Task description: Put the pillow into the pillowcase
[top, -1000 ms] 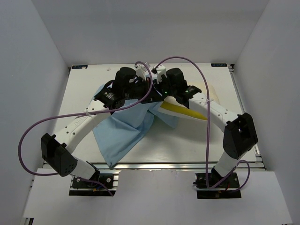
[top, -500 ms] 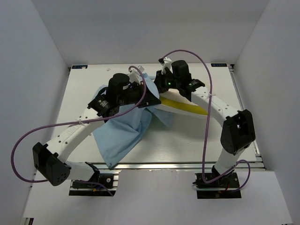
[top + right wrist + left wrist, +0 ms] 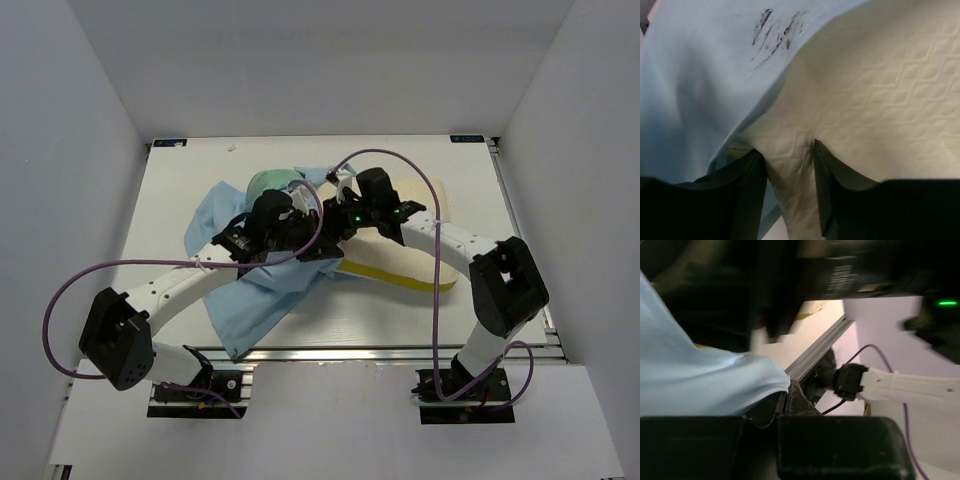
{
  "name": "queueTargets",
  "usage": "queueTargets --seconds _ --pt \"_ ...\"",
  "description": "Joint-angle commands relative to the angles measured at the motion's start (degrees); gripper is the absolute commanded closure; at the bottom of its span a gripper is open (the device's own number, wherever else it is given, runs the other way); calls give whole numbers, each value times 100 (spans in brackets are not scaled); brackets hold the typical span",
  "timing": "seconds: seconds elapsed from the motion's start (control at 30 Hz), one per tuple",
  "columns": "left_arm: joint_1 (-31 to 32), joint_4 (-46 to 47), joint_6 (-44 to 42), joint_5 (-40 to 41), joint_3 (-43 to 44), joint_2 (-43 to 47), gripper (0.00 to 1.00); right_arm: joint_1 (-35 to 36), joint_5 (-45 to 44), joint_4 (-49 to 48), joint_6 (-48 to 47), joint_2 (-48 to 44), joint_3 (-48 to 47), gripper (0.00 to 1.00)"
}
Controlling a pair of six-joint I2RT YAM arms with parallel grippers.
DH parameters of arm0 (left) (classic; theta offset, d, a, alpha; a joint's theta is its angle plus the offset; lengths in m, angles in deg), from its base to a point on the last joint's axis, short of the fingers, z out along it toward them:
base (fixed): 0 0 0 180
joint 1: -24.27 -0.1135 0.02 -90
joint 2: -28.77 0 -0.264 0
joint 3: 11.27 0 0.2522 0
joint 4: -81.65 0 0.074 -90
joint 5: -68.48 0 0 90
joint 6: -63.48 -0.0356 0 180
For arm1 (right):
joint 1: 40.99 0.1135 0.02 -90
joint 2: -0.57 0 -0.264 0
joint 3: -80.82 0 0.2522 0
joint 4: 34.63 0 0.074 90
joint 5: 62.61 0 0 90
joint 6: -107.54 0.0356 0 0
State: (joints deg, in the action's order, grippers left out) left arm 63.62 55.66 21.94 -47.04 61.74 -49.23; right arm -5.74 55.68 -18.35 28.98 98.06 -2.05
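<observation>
Left end effector [image 3: 787,400] clenched on pillowcase [image 3: 700,380] edge, right end effector [image 3: 787,155] releasing pillow [image 3: 880,100] surface, pillow nearer bench [image 3: 180,180] right edge.

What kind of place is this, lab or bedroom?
Likely a lab robot cell: bare white walls box in a white table with a metal rail at its near edge, left arm and right arm bolted there. The pillow and pillowcase are the only homely things.
</observation>
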Motion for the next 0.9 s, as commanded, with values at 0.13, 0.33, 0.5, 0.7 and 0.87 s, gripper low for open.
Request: queueTargets --seconds 0.13,0.33,0.5,0.7,0.87 --pt "99 282 435 458 -1185 592 85 -350 132 678 -1512 -994 485 33" --pt "99 63 515 890 -1794 1418 59 -1317 176 1654 -2627 -1961 450 20" --pt "99 -639 42 855 -1074 1700 33 -1626 54 1769 -2919 -2375 511 18" --pt "99 -2124 -732 2213 357 1779 9 -1617 159 988 -3490 -2121 775 17" --pt "90 -2574 -1260 3149 1158 709 2 -1538 -174 758 -3517 -1060 -32 16"
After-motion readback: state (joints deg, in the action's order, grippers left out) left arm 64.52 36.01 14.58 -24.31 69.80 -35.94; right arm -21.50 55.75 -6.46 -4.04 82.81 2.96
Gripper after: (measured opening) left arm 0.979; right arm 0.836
